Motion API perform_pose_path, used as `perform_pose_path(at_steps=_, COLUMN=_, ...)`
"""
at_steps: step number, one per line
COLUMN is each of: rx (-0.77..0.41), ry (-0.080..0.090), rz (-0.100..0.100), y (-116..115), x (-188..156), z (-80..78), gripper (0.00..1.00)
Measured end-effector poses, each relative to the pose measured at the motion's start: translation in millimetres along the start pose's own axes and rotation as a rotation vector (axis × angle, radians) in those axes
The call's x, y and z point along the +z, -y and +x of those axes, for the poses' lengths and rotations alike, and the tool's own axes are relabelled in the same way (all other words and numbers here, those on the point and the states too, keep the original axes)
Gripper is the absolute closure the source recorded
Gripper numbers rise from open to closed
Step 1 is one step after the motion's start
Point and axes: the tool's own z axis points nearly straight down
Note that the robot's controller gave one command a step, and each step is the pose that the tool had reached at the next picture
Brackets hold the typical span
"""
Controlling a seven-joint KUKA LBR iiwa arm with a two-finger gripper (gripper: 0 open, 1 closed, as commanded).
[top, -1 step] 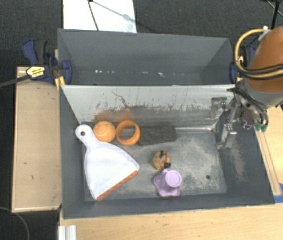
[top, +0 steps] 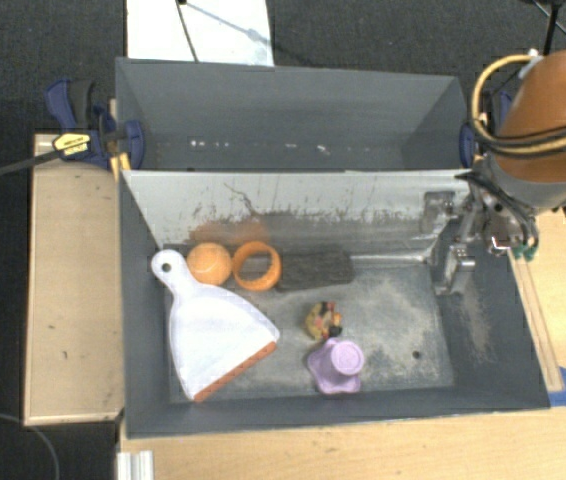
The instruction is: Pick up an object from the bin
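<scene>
From my station I see the gripper [top: 450, 268] hanging at the right side of the bin [top: 293, 118], close to the right wall and just below the scratched back slope. It is over bare grey floor, with nothing of the bin's contents under it. I cannot tell from this angle whether it is open or closed; the metal parts at its tip overlap one another.

Above it sits the wrist with its orange cover [top: 553, 93], and yellow cables [top: 523, 144] loop round that cover.

Everything loose lies to the left of the gripper. Nearest is a dark pad [top: 315, 266], flat on the floor at the foot of the back slope, well apart from the gripper. Just beside the pad's left end lies an orange ring [top: 258, 284], and an orange ball [top: 208, 263] touches the ring on its left.

A white dustpan [top: 213, 343] fills the left part of the floor. Its round handle end is up beside the ball, and its wide mouth, edged in orange-brown, points toward the front and middle of the bin.

Near the middle of the floor, toward the front, lies a small toy [top: 323, 320] in brown and yellow; it is too small for me to say what it is. Just in front of it stands a purple cup [top: 337, 366], close to the front wall, with something paler on top.
</scene>
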Motion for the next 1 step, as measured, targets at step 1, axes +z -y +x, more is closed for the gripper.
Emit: perform_pose_path(at_steps=1, rx=0.012, ry=0.009, rz=0.001, y=-15.0, x=38.3, z=-7.6, gripper=0.00)
